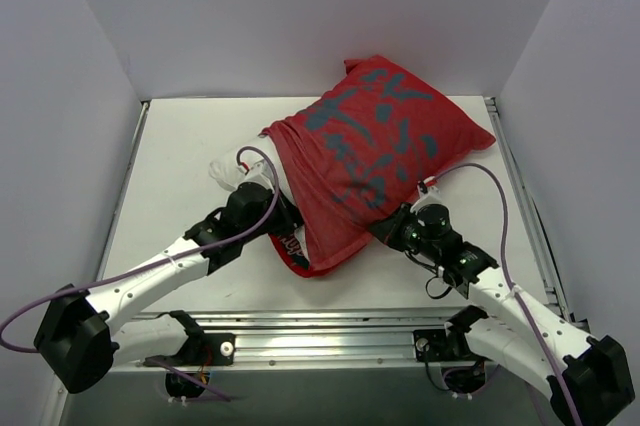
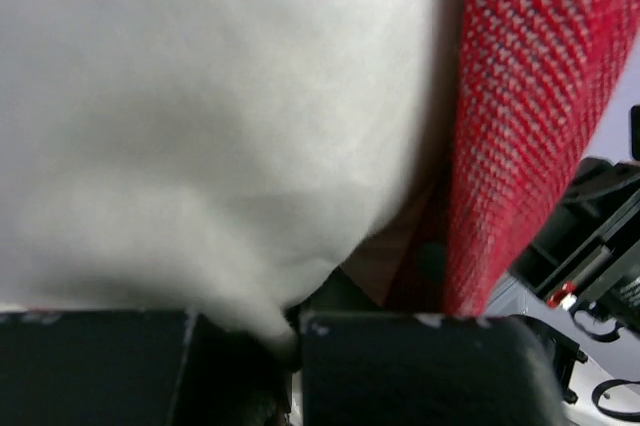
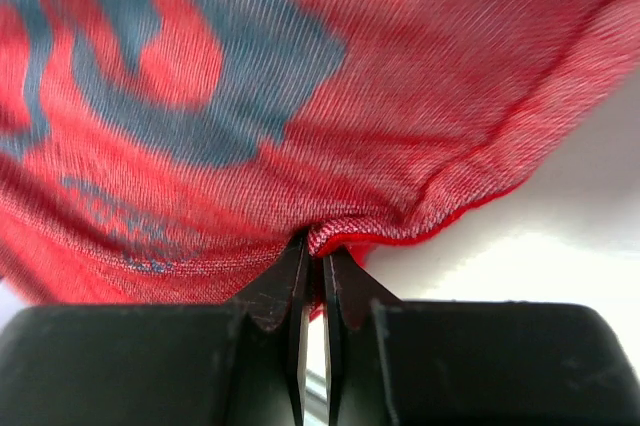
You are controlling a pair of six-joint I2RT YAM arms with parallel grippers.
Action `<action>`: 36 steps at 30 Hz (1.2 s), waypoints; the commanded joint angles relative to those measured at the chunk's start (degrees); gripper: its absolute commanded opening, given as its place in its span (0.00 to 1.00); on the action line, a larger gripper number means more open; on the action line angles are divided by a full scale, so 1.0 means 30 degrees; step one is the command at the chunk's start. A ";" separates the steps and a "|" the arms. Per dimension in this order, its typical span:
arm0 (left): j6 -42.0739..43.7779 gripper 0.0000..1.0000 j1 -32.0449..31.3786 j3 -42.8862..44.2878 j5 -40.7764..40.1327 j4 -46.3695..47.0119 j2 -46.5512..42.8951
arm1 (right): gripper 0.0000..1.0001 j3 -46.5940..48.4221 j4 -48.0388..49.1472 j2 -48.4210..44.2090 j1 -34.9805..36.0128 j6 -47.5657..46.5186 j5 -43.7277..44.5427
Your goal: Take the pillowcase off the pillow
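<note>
The red pillowcase (image 1: 370, 151) with dark grey marks lies across the middle of the table, most of the pillow inside it. A white corner of the pillow (image 1: 222, 172) pokes out at the left. My left gripper (image 1: 278, 214) is at the case's open left end, shut on a pinch of the white pillow (image 2: 200, 126) fabric, with the red pillowcase (image 2: 520, 126) hanging just to its right. My right gripper (image 1: 378, 231) is at the case's near edge. In the right wrist view that gripper (image 3: 322, 251) is shut on a fold of the pillowcase (image 3: 300, 96) hem.
The white table (image 1: 180, 156) is boxed in by white walls at the left, back and right. A metal rail (image 1: 330, 331) with both arm bases runs along the near edge. Purple cables trail from both arms.
</note>
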 commanded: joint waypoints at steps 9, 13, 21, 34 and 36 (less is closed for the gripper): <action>0.1652 0.02 0.3684 0.2130 0.0645 -0.8178 -0.6290 | 0.00 0.2067 -0.0748 0.2435 -0.5726 -0.2560 0.3328; 0.1771 0.02 0.4242 0.2159 0.1085 -1.1371 -0.8400 | 0.00 0.2476 -0.0158 0.3667 -0.7368 -0.2150 0.2566; -0.0453 0.02 0.4418 0.2393 -0.1341 -1.9075 -1.3994 | 0.00 0.4116 -0.0243 0.4721 -1.1061 -0.1446 0.2068; -0.0844 0.89 0.4359 0.2011 0.1815 -2.2190 -1.7258 | 0.50 0.7073 -0.2762 0.4698 -1.1656 -0.4959 -0.1303; 0.0066 0.94 0.4330 0.3264 0.1905 -2.1809 -1.6349 | 0.68 0.8329 -0.4080 0.4315 -1.0112 -0.5605 -0.0313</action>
